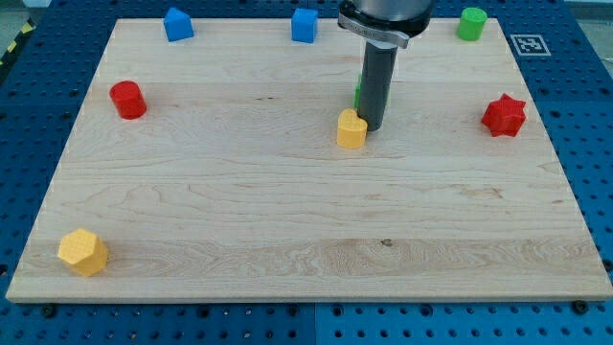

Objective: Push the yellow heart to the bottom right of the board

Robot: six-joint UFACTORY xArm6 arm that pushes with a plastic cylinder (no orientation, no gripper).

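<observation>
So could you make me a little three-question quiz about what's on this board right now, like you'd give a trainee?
1. True or false: my tip is touching the red star.
2. Which block sits nearest the board's bottom left corner?
A. blue cube
B. yellow hexagonal block
C. green cylinder
3. Fill in: my tip stands just to the view's ____ of the yellow heart.

Key
1. False: my tip is beside the yellow heart near the board's middle, far from the red star.
2. B
3. right

Also there: a red cylinder, a second blue block, and a green block mostly hidden behind the rod.
</observation>
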